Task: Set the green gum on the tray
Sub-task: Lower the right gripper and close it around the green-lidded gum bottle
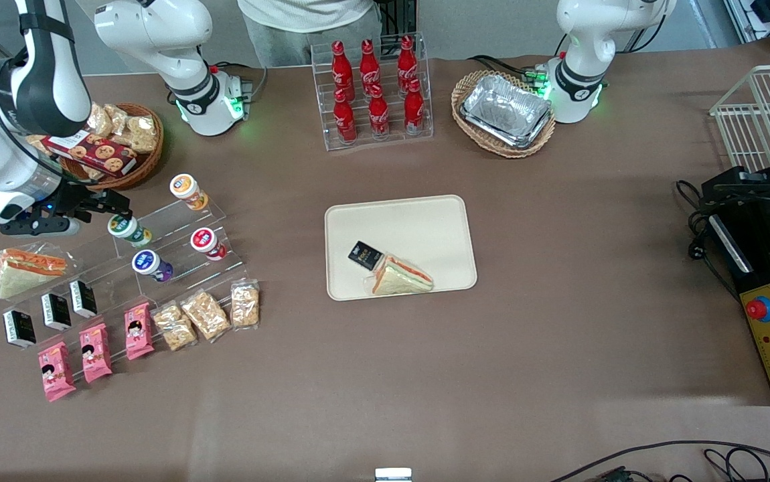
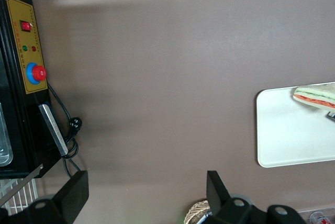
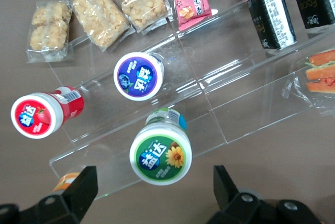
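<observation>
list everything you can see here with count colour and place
green gum: 1, green, clear stepped stand
other gum jars: 3, orange, red, purple lids, same stand
tray: 1, cream, mid table
sandwich: 1, on tray
black pack: 1, on tray
cola bottles: 6, red, clear rack
foil tray: 1, silver, wicker basket
pink packs: 3, nearest the front camera
gripper: 1, black, open, above green gum

Gripper (image 3: 152,192), matt black fingers spread wide, hung just above green gum (image 3: 160,153): glossy plastic lid. Noted clear, shiny acrylic stepped rack (image 3: 220,98), reflective. Tray (image 1: 418,221): smooth matt cream plastic. Tabletop (image 1: 425,375): matt brown, cloth-like. Snack bars (image 3: 99,14): crinkled clear film.
</observation>
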`<state>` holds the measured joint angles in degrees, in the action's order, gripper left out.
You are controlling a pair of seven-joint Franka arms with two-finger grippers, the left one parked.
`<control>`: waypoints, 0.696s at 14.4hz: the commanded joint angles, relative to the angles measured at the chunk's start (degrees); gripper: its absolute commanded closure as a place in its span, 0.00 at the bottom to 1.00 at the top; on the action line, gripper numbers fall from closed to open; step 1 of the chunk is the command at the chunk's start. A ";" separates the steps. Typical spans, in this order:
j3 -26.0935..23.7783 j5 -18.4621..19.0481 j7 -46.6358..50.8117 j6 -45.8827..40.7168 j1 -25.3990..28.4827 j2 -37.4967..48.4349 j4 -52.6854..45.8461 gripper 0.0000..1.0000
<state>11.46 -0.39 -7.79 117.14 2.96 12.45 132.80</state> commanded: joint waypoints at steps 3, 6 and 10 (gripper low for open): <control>0.05 -0.93 1.20 5.82 0.38 -0.22 4.83 0.02; 0.05 -0.75 1.20 7.14 0.38 -1.63 4.83 0.03; 0.05 -0.40 1.11 9.07 0.38 -2.86 4.74 0.16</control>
<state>11.46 -0.39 -7.09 123.78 2.98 10.42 137.33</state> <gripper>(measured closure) 0.057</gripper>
